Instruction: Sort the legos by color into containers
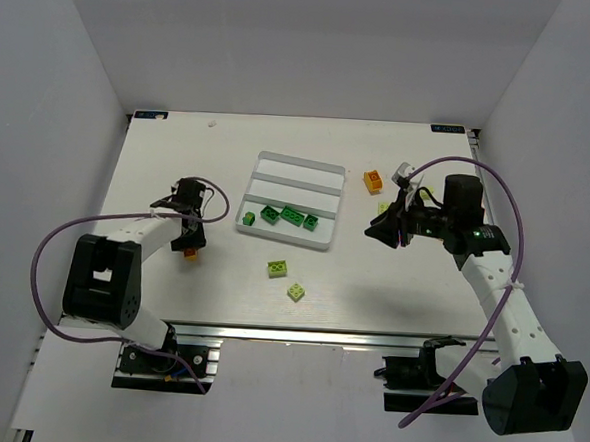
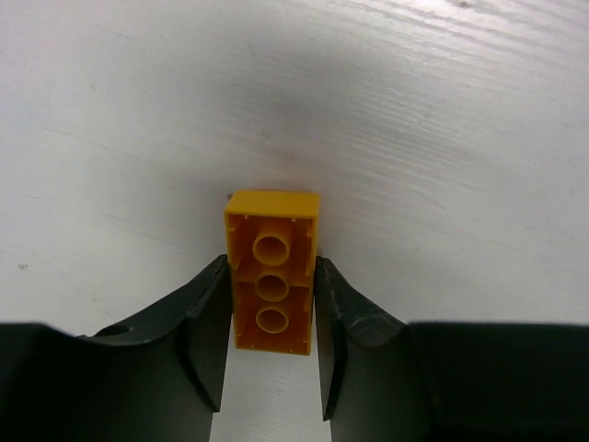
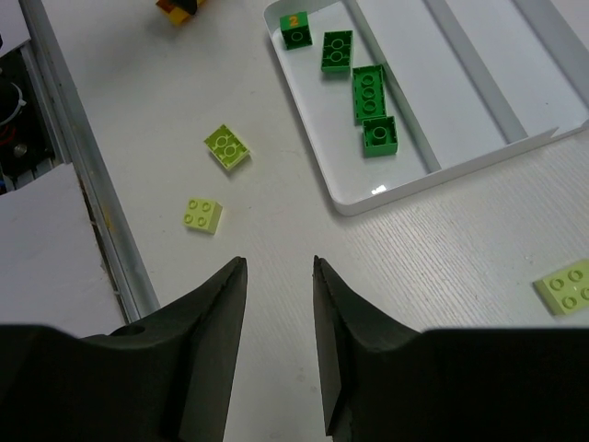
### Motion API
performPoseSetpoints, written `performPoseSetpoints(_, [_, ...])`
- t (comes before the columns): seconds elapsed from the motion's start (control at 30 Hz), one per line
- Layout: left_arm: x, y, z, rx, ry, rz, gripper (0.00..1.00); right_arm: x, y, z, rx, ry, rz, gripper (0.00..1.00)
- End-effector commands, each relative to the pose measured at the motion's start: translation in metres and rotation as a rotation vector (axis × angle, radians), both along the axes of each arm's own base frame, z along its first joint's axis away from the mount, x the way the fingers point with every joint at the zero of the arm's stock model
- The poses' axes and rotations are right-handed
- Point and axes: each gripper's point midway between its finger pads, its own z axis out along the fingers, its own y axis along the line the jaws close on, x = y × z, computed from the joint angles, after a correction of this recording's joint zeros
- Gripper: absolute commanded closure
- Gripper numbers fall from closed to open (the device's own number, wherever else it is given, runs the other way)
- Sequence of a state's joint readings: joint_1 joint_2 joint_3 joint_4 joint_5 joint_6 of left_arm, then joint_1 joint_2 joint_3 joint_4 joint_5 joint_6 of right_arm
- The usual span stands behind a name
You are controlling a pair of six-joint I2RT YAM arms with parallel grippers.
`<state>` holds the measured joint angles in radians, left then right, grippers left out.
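Left wrist view shows the left gripper [image 2: 272,308] pinching an orange lego [image 2: 272,244] by its near half, hollow underside facing the camera, left of the white tray [image 1: 299,163]. Held off-centre like that, it could pivot or slip, or land among the dark green legos [image 1: 283,216] in the near compartment. The right gripper [image 3: 276,276] hovers empty, jaws narrowly parted. One green brick [image 3: 294,28] bears what looks like a "2".

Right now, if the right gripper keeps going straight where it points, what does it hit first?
Likely bare table, in the gap between the corner of the white tray and a pale yellow-green brick. The right gripper, open, aims there. The tray rim lies closest, though depth is unclear.
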<state>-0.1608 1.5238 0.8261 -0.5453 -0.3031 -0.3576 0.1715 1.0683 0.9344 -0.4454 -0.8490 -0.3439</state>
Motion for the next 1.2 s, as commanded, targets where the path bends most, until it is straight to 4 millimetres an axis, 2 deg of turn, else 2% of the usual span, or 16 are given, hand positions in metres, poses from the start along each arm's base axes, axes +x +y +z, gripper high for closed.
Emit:
performPoseSetpoints(0.0, [0.018, -0.014, 0.036, -0.078, -0.14, -0.054, 0.74, -0.003, 0.001, 0.006, 0.023, -0.025, 0.017, 0.59])
performPoseSetpoints(0.07, [0.024, -0.029, 0.061, -0.142, -0.246, -0.101, 0.86, -0.002, 0.0, 0.007, 0.024, -0.026, 0.013, 0.59])
performPoseSetpoints(0.1, [0.026, -0.032, 0.069, -0.161, -0.276, -0.113, 0.89, -0.002, 0.0, 0.006, 0.024, -0.022, 0.013, 0.59])
performPoseSetpoints(0.17, [0.031, -0.054, 0.088, -0.253, -0.333, -0.18, 0.94, 0.0, -0.001, 0.004, 0.022, -0.016, 0.008, 0.59])
performPoseSetpoints(0.2, [0.036, -0.062, 0.105, -0.291, -0.379, -0.206, 0.95, 0.0, 0.0, 0.003, 0.022, -0.013, 0.01, 0.59])
performPoseSetpoints(0.23, [0.038, -0.083, 0.117, -0.391, -0.401, -0.275, 0.96, 0.0, -0.001, 0.003, 0.02, -0.012, 0.007, 0.59])
performPoseSetpoints(0.33, [0.053, -0.12, 0.146, -0.547, -0.46, -0.39, 0.97, 0.002, -0.002, 0.001, 0.015, -0.008, -0.003, 0.59])
performPoseSetpoints(0.4, [0.055, -0.149, 0.156, -0.692, -0.441, -0.453, 0.97, 0.004, -0.003, 0.001, 0.012, -0.011, -0.013, 0.59])
performPoseSetpoints(0.43, [0.069, -0.156, 0.155, -0.721, -0.434, -0.445, 0.97, 0.005, -0.003, -0.001, 0.011, -0.006, -0.013, 0.59])
performPoseSetpoints(0.67, [0.128, -0.197, 0.145, -0.863, -0.399, -0.242, 0.99, 0.009, -0.006, -0.006, 0.003, 0.009, -0.03, 0.59])
performPoseSetpoints(0.7, [0.138, -0.196, 0.143, -0.87, -0.404, -0.187, 0.98, 0.009, -0.005, -0.007, 0.002, 0.013, -0.03, 0.59])
performPoseSetpoints(0.87, [0.172, -0.215, 0.121, -0.876, -0.381, -0.097, 0.95, 0.011, -0.006, -0.012, -0.002, 0.03, -0.032, 0.59])
performPoseSetpoints(0.93, [0.178, -0.221, 0.117, -0.879, -0.379, -0.08, 0.94, 0.012, -0.006, -0.013, -0.004, 0.033, -0.033, 0.59])
performPoseSetpoints(1.03, [0.187, -0.226, 0.103, -0.864, -0.354, -0.063, 0.82, 0.013, -0.008, -0.014, -0.009, 0.033, -0.042, 0.58])
performPoseSetpoints(1.07, [0.188, -0.226, 0.099, -0.86, -0.345, -0.056, 0.71, 0.014, -0.008, -0.014, -0.009, 0.032, -0.043, 0.57])
performPoseSetpoints(1.17, [0.191, -0.228, 0.088, -0.858, -0.321, -0.05, 0.52, 0.014, -0.009, -0.016, -0.011, 0.037, -0.049, 0.52])
